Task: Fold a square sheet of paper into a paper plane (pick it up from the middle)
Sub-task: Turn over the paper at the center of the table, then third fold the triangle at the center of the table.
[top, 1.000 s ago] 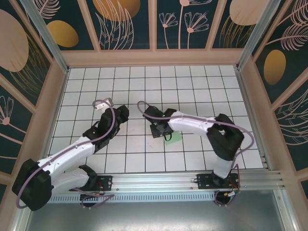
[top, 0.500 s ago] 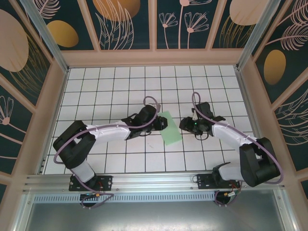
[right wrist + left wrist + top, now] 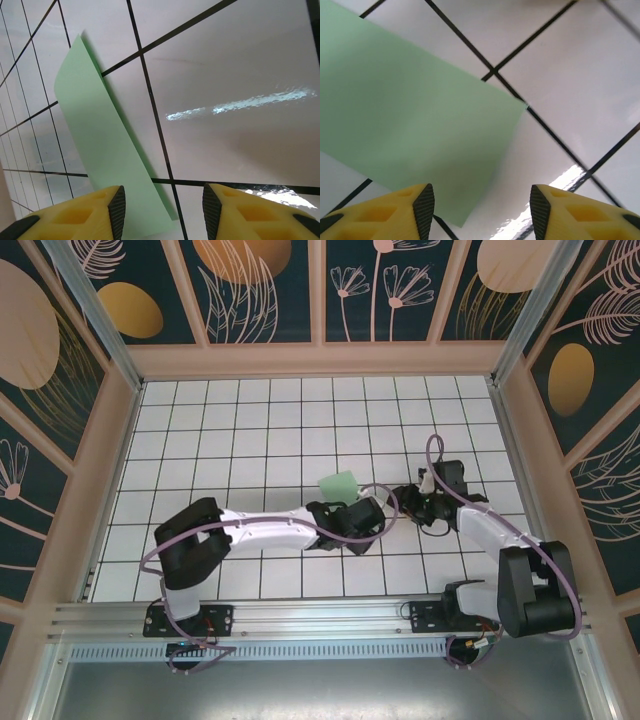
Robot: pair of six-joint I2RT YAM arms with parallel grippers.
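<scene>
The square sheet of paper (image 3: 338, 485), pale mint green, lies on the white grid table just behind the middle. My left gripper (image 3: 362, 516) hovers at its near right side and covers its near edge. In the left wrist view the paper (image 3: 410, 115) fills the upper left, and the left gripper (image 3: 481, 210) is open with a corner of the paper and bare table between its yellow fingers. My right gripper (image 3: 405, 502) stands about one square to the right of the sheet. It (image 3: 162, 212) is open and empty, and the paper (image 3: 105, 150) runs as a slanted strip past its left finger.
The white tiled table (image 3: 250, 410) is ringed by a low wooden wall (image 3: 320, 360). An aluminium rail (image 3: 320, 618) carrying both arm bases runs along the near edge. The left arm's long link (image 3: 270, 530) lies low across the near-middle tiles.
The left gripper has swung right and nearer, to the sheet's near right side, and its jaws have widened. The paper now lies slightly farther back and left. The right gripper has shifted right.
</scene>
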